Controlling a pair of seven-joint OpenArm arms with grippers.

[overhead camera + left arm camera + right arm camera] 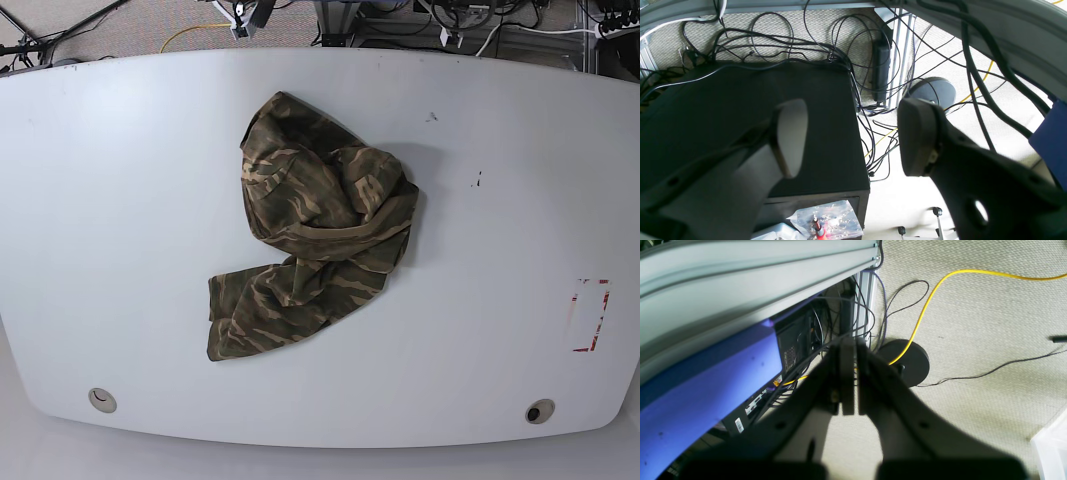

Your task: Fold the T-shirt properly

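Note:
The T-shirt, in camouflage print, lies crumpled in a heap on the white table in the base view, a little left of centre, with one part spread toward the front left. Neither arm shows in the base view. My left gripper is open and holds nothing; it hangs off the table above a black case and floor cables. My right gripper is shut with nothing between its fingers, and it looks down at the carpet beside the table frame. Neither wrist view shows the T-shirt.
Below the left gripper are a black case, tangled cables, a plastic bag and a round black base. A yellow cable and a blue panel lie under the right gripper. A red mark sits at the table's right.

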